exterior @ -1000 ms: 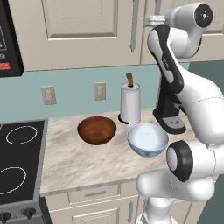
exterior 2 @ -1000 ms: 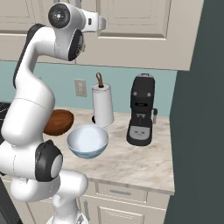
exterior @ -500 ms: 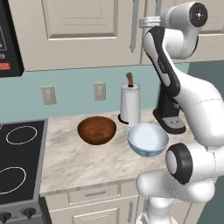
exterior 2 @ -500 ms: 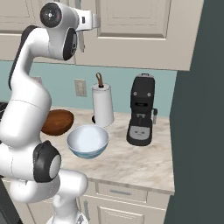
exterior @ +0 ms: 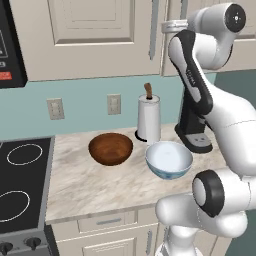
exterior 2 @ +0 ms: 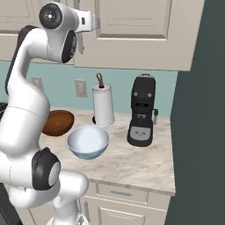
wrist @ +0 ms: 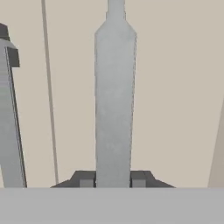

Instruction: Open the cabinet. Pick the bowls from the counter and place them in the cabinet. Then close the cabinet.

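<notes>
The cabinet (exterior: 95, 35) hangs above the counter (exterior: 100, 185) with the left door closed and the right door just starting to open. My gripper (wrist: 112, 180) is raised to the doors and shut on a vertical silver handle (wrist: 114, 100), which runs up between my fingertips (wrist: 86, 179). From the left base view the gripper (exterior: 169, 25) sits by that handle (exterior: 154, 30). A second handle (wrist: 11, 113) stands past the door seam. On the counter rest the brown wooden bowl (exterior: 111, 148) and, to its right, the white bowl with a blue outside (exterior: 168, 159). Both bowls, brown (exterior 2: 57, 122) and white (exterior 2: 88, 141), also show from the right base.
A paper towel roll (exterior: 148, 120) and a black coffee machine (exterior: 192, 127) stand at the back of the counter behind the bowls. A black stovetop (exterior: 20, 185) lies to the left, with a dark microwave (exterior: 7, 45) above it. Drawers (exterior 2: 123, 193) run under the counter edge.
The jaws have closed onto the cabinet handle and the hand has pulled back slightly, drawing the door with it. The bowls have not moved.
</notes>
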### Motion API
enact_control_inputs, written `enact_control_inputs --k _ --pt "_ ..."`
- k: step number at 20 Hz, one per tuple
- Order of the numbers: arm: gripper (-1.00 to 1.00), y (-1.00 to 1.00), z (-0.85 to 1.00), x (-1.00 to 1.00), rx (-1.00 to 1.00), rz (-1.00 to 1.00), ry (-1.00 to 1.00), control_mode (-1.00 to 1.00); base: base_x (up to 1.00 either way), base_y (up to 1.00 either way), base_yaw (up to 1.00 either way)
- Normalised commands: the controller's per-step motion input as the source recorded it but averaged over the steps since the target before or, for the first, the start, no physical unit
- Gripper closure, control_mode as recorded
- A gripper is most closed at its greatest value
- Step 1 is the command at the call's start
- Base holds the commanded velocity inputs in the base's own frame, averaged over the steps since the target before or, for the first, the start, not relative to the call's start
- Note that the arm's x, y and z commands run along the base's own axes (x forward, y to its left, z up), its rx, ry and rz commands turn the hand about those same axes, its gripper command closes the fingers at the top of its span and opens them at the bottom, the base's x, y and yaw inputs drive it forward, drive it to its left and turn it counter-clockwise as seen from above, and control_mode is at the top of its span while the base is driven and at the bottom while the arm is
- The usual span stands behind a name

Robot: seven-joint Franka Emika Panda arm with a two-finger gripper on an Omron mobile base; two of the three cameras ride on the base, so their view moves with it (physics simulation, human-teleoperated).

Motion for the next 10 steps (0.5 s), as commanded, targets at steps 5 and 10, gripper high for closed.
enact_control_inputs --k 5,10 --pt "1.0 -0.04 0.0 -0.64 0.0 0.1 -0.06 -1.0 0.0 0.0 0.0" --pt "1.0 -0.07 0.0 -0.71 0.0 0.1 -0.05 -1.0 0.0 0.0 0.0"
